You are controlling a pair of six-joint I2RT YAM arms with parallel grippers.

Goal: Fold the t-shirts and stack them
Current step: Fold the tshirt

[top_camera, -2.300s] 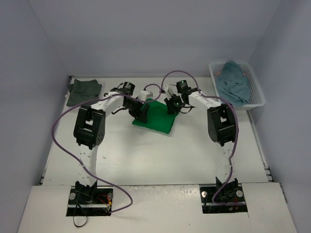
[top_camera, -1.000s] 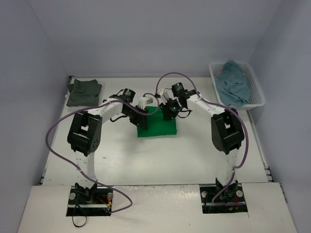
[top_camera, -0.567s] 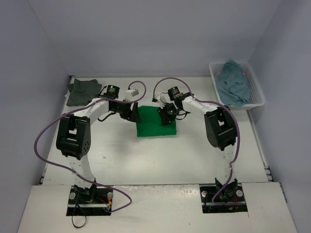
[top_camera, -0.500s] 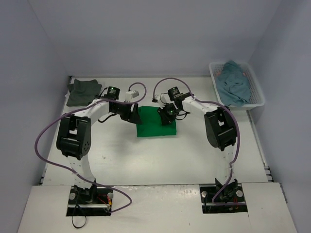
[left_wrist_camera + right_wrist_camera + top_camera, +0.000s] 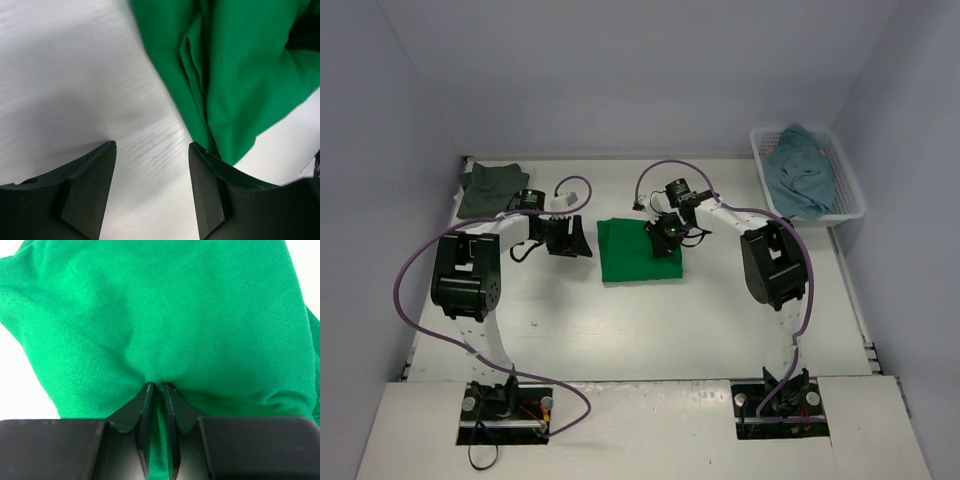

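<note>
A: How does the left arm (image 5: 470, 270) stand?

B: It rises from its base at the near left edge of the tabletop (image 5: 620, 330), bends at a high elbow on the left side, and then the forearm turns to the right, low over the surface. The left hand (image 5: 570, 237) points toward the middle.

A: Is this hand holding something?

B: No. Its fingers (image 5: 85, 180) stand clearly apart, with only bare tabletop between them. The bright green t-shirt (image 5: 632, 258) lies just beside them, at their right, and does not touch them.

A: And the right arm (image 5: 775, 265)?

B: It goes up from the near right base, the elbow is on the right, and the forearm reaches to the left and downward. The right hand (image 5: 663, 238) sits on the far right part of the green shirt.

A: Is it gripping?

B: Yes. In the wrist view its two fingers (image 5: 145, 400) are almost together and a thin fold of the green cloth is pinched between them. The cloth bulges up just beyond the tips.

A: Where are the other shirts?

B: The dark grey-green t-shirt (image 5: 490, 188) lies at the far left corner. The teal-blue t-shirt (image 5: 800, 170) is crumpled inside the mesh basket (image 5: 850, 200) at the far right.

A: Any writing?

B: Too small to tell.
</note>
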